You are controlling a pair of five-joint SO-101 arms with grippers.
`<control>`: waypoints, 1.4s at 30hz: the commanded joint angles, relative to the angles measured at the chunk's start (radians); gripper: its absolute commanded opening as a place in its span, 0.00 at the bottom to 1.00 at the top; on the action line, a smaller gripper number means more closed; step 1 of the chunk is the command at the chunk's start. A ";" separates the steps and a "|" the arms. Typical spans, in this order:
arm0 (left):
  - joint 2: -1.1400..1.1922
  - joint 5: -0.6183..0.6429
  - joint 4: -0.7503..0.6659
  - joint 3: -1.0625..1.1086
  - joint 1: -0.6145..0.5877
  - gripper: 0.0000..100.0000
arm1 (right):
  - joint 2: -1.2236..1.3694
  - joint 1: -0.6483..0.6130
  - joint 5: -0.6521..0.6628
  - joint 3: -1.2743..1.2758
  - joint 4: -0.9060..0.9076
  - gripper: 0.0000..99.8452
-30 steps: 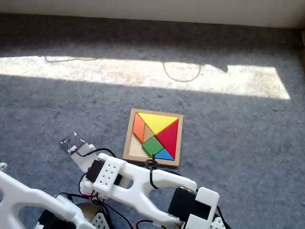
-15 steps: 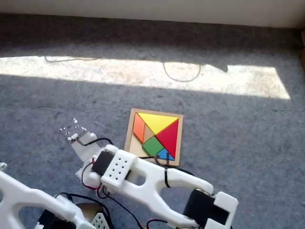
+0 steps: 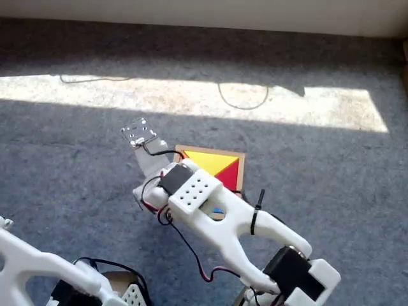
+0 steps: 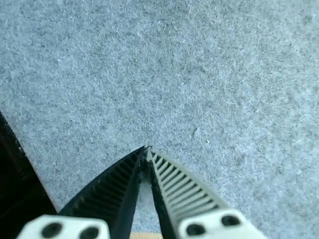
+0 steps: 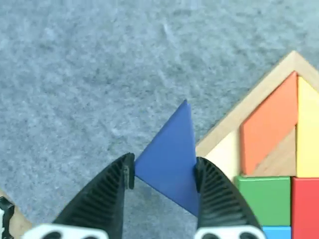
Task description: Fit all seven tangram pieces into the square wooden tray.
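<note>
The right arm (image 3: 229,223), white and cabled, stretches low across the square wooden tray (image 3: 241,171) on the grey carpeted worktop (image 3: 331,191), covering much of it, with its wrist just past the tray's edge. The right claw (image 5: 163,167) is clenched on a dark blue triangular piece (image 5: 172,144), one ribbed finger on each side. The triangle sits just outside the tray's rim, beside a bare patch of pale wood; I cannot tell whether it touches the carpet. Inside the tray lie an orange parallelogram (image 5: 269,119), a yellow triangle (image 5: 309,134), a green square (image 5: 264,191) and a red piece (image 5: 306,199). The left claw (image 4: 145,152) is clenched on nothing, tips meeting, pointed down at bare carpet well apart from the tray.
</note>
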 commanded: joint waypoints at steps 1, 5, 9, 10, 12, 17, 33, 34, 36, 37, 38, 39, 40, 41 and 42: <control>-0.027 -0.005 -0.011 -0.008 -0.007 0.01 | 0.074 0.053 0.014 -0.010 0.002 0.06; -0.027 -0.005 -0.011 -0.007 -0.007 0.01 | 0.148 0.094 0.014 -0.018 0.002 0.06; -0.027 -0.005 -0.011 -0.005 -0.007 0.01 | 0.156 0.114 0.015 -0.019 0.002 0.06; -0.027 -0.005 -0.011 -0.005 -0.007 0.01 | 0.156 0.114 0.015 -0.019 0.002 0.06; -0.027 -0.005 -0.011 -0.005 -0.007 0.01 | 0.156 0.111 0.015 -0.019 0.002 0.08; -0.027 -0.005 -0.011 -0.005 -0.007 0.01 | 0.156 0.113 0.014 -0.019 0.008 0.20; -0.027 -0.003 -0.011 -0.005 -0.005 0.01 | -0.021 0.071 0.014 0.025 0.030 0.21; -0.027 -0.003 -0.011 -0.005 -0.005 0.01 | -0.036 0.058 0.014 0.038 0.033 0.21; -0.027 -0.003 -0.011 -0.005 -0.005 0.01 | -0.064 0.031 0.014 0.064 0.036 0.21; -0.027 -0.003 -0.011 -0.005 -0.005 0.01 | -0.076 0.024 0.014 0.077 0.036 0.21; -0.027 -0.003 -0.009 -0.005 -0.005 0.01 | -0.091 0.018 0.015 0.091 0.036 0.21; -0.028 -0.003 -0.006 -0.005 0.001 0.01 | -0.105 0.013 0.015 0.102 0.036 0.21; -0.031 -0.003 -0.005 -0.005 0.021 0.01 | -0.124 0.015 0.015 0.113 0.036 0.21; -0.031 -0.005 -0.003 -0.004 0.042 0.01 | -0.148 0.018 0.015 0.122 0.038 0.21; -0.033 -0.005 -0.003 -0.004 0.065 0.01 | -0.176 0.021 0.015 0.136 0.038 0.19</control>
